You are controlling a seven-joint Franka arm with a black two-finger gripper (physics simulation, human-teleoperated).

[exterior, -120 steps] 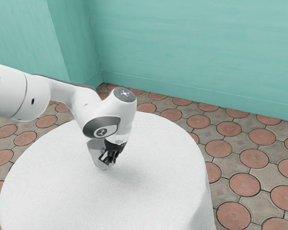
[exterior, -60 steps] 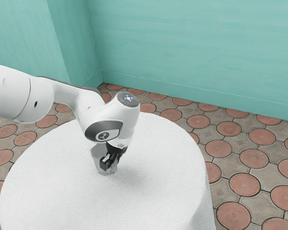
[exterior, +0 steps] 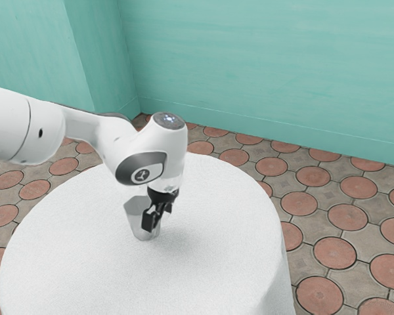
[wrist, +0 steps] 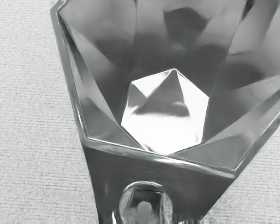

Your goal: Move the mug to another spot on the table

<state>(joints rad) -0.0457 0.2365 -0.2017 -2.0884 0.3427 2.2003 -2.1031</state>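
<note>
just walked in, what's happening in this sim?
A Franka arm is working on a faceted, shiny metallic mug that stands upright near the middle of a round white table. The gripper is down at the mug's rim, on the side toward the exterior view's right. The wrist view looks straight down into the mug, its handle nearest the hand. I can't tell from these views whether the mug is gripped or whether it is just clear of the table.

Mug [exterior: 134, 216] silvery grey; table [exterior: 217, 262] white, speckled; wall [exterior: 262, 59] teal; floor [exterior: 341, 216] terracotta discs on grey; end effector [exterior: 151, 222] black.
</note>
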